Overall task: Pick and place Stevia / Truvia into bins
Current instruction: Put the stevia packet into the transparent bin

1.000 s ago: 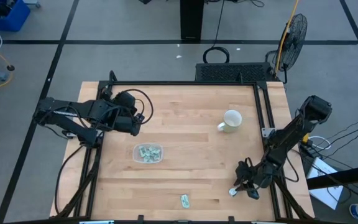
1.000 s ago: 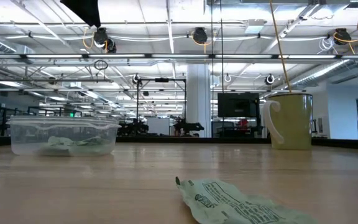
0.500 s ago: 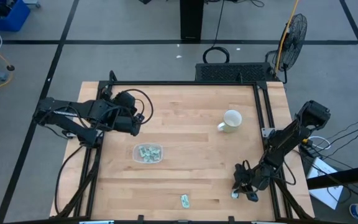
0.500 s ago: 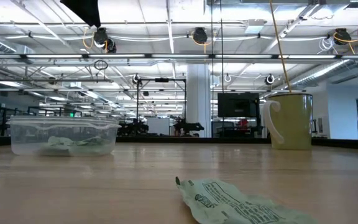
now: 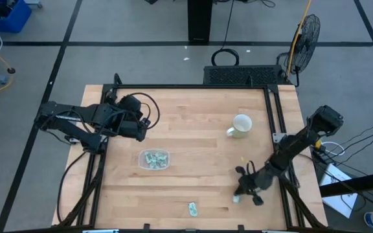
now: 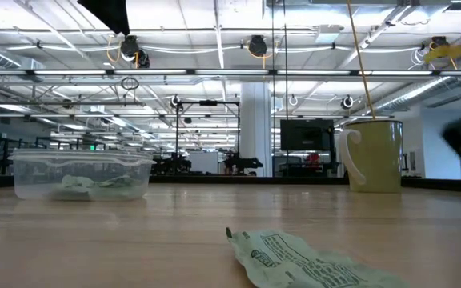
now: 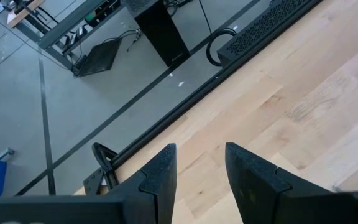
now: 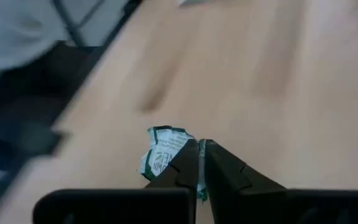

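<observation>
My right gripper (image 5: 241,193) is near the table's near right corner, shut on a crumpled green and white Stevia sachet (image 8: 161,151). Another sachet (image 5: 192,208) lies flat by the near edge, close to the low camera (image 6: 310,260). The clear bin (image 5: 154,159) stands left of centre with several sachets in it. My left gripper (image 5: 142,129) waits open over the far left of the table, its fingers (image 7: 160,171) around nothing. My right gripper pinches the sachet's crumpled edge (image 8: 180,153) between its two fingertips. The rest of the sachet sticks out to one side of the fingers. The fingers slant down toward the table's left. Whether the sachet is clear of the wood, I cannot tell.
An olive-green mug (image 5: 241,125) stands right of centre, toward the far side. A black frame rail (image 5: 278,123) runs along the table's right edge, beside my right arm. Bare wood lies between my right gripper and the bin.
My right gripper has shut on the sachet near the right edge. It has then moved toward the table's left, taking the sachet along. My right arm now shows as a blur at the right of the low view.
</observation>
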You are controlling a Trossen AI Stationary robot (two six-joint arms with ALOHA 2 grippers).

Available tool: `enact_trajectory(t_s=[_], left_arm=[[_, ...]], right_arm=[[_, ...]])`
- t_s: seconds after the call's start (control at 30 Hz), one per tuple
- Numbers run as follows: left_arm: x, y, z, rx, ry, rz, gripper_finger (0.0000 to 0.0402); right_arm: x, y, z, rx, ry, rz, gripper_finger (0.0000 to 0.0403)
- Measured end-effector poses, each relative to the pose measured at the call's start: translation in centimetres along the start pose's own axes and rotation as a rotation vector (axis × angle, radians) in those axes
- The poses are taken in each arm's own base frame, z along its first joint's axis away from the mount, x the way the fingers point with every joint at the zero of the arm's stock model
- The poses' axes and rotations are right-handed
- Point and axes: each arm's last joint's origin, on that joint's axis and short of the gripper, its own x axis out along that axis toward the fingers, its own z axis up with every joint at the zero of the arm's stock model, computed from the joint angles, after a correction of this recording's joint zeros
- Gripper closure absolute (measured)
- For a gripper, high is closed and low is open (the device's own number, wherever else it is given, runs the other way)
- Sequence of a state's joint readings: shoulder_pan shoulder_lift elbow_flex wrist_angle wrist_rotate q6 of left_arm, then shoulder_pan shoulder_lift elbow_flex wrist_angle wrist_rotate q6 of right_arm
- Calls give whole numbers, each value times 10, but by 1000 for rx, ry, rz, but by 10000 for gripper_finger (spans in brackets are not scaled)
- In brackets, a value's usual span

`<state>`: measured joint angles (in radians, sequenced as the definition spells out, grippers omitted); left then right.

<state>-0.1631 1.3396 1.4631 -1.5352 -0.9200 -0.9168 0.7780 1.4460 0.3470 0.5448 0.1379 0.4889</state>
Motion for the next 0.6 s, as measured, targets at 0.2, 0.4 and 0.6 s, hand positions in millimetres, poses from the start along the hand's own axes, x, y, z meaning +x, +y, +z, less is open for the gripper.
enact_trajectory(t_s=[0.2, 0.4, 0.6], left_arm=[[0, 0, 0, 36, 0, 0, 259], [0, 0, 0, 77, 0, 0, 259], [0, 0, 0, 109, -4, 7, 259]], right_arm=[[7, -44, 55, -143, -129, -194, 391], [6, -73, 133, -409, -168, -357, 382], [23, -111, 187, -464, -232, -457, 381]])
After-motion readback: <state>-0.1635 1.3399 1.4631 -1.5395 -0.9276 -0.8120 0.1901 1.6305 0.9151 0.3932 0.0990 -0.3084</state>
